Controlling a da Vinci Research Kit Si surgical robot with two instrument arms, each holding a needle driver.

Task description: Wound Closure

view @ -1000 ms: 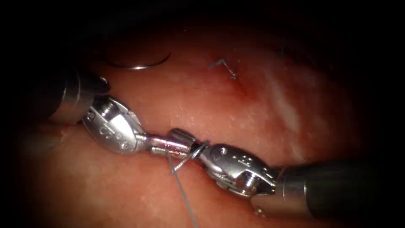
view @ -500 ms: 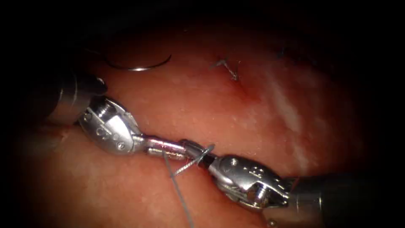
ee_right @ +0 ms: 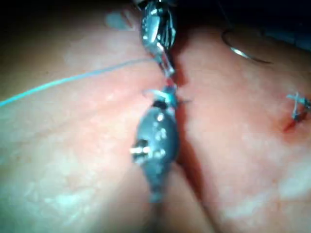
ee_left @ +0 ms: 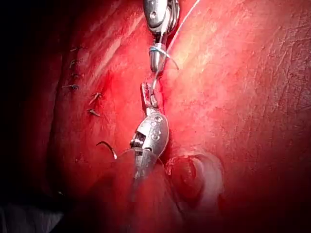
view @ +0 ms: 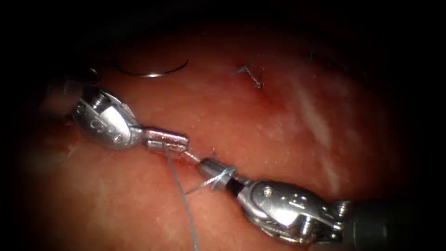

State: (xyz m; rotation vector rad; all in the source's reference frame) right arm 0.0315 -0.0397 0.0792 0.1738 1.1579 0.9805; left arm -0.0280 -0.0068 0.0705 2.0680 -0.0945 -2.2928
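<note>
My left tool (view: 168,139) has its jaws shut on the thread (view: 179,190), which trails down toward the front. A short taut stretch of thread (view: 191,156) runs from it to my right tool (view: 209,166). The right tool's jaws are shut on that stretch, and a loop of thread (view: 221,176) is wrapped around them. The curved needle (view: 152,72) lies free on the tissue (view: 260,130) at the far left, not in the tissue and held by neither tool. The left wrist view shows the left tool (ee_left: 147,95) facing the looped right tool (ee_left: 156,54). The needle (ee_left: 107,148) lies beside them.
A finished stitch with cut thread ends (view: 253,77) sits farther back on the tissue, and several more stitches (ee_left: 92,104) line the cut in the left wrist view. Red fluid stains the tissue around that stitch (ee_right: 297,109). The long thread (ee_right: 73,77) lies across the tissue in the right wrist view.
The two tools have drawn apart: the left one went left and up, the right one down and right. The thread between them has stretched tight, with the loop staying on the right jaws.
</note>
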